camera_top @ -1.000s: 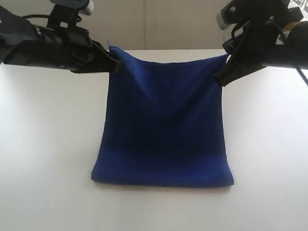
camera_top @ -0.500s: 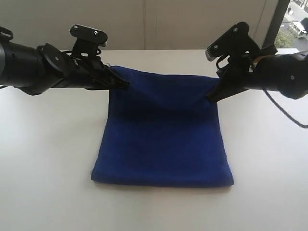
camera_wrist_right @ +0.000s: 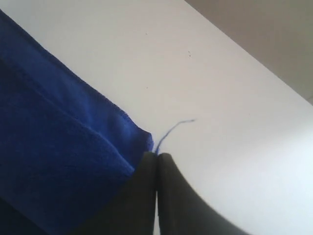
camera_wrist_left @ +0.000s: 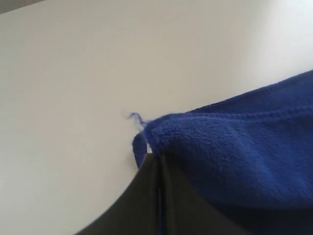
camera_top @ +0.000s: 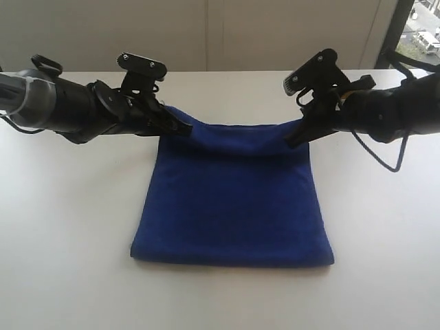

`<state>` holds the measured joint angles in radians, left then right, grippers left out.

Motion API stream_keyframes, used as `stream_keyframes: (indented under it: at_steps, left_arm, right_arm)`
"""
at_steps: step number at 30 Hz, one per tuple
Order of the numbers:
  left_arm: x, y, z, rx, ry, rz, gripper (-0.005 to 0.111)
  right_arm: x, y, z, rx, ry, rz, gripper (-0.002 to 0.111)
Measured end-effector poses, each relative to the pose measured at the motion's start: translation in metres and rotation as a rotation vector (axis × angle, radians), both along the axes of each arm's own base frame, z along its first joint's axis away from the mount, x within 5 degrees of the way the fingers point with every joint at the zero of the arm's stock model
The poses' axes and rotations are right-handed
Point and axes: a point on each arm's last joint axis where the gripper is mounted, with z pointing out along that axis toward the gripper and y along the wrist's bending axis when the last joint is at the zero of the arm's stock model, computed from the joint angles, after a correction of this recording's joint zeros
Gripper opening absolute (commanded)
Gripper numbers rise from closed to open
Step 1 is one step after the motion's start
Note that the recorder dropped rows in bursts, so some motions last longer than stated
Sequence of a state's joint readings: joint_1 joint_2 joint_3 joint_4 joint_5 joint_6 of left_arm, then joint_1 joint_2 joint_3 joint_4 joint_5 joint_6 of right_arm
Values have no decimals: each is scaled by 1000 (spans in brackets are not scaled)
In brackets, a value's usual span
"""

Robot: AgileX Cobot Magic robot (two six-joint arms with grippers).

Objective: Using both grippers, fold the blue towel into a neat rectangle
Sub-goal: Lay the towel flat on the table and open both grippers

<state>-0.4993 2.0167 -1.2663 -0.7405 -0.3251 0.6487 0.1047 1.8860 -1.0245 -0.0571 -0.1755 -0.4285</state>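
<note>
Two corners of the towel sit pinched tight in my left gripper and right gripper, but the fold isn't laid yet

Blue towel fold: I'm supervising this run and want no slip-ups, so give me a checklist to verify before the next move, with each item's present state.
1. Left gripper shut on a far corner of the blue towel: ok.
2. Right gripper shut on the other far corner: ok.
3. Held edge runs roughly level between the two grippers: ok.
4. Near folded edge lies flat on the table: ok.
5. Held edge down on the table: not yet.
6. Held corners lined up with the layer underneath: cannot tell, that layer is hidden.
</note>
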Motion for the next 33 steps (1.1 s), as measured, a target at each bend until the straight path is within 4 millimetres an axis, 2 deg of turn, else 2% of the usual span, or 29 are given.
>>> stream_keyframes:
  at_steps: [7,11,13,15,16,17,20,21,25,27,31,33]
  left_arm:
    - [9,-2,1,9,-49,18,0]
    - [11,-2,-7,22,-45,17,0]
    - [12,-2,-14,35,-42,22,2]
    - [13,-2,-17,40,-44,28,17]
    - [13,-1,-17,43,-49,28,33]
    - [14,-1,-17,48,-60,29,42]
    - [14,-2,-16,71,-79,8,67]
    - [14,-2,-15,83,-88,-4,68]
    - [14,-2,-14,94,-98,-17,68]
    - [12,-3,-5,86,-98,-30,61]
    - [-7,-7,37,86,-61,-186,19]
    - [-18,-8,52,93,-25,-276,6]
  right_arm:
    - [8,-1,3,7,-51,-4,0]
    - [11,-4,0,11,-79,-9,0]
    - [13,-5,-5,14,-91,-13,4]
    - [15,-5,-9,15,-98,-13,17]
    - [15,-5,-9,16,-105,-12,29]
    - [16,-5,-11,18,-116,-12,33]
    - [17,-5,-11,19,-125,-11,55]
    - [17,-5,-9,22,-141,-10,57]
    - [17,-5,-6,26,-155,-14,55]
    - [13,-6,3,48,-113,-45,44]
    - [-12,-9,40,75,39,-86,0]
    - [-24,-10,56,89,105,-101,0]
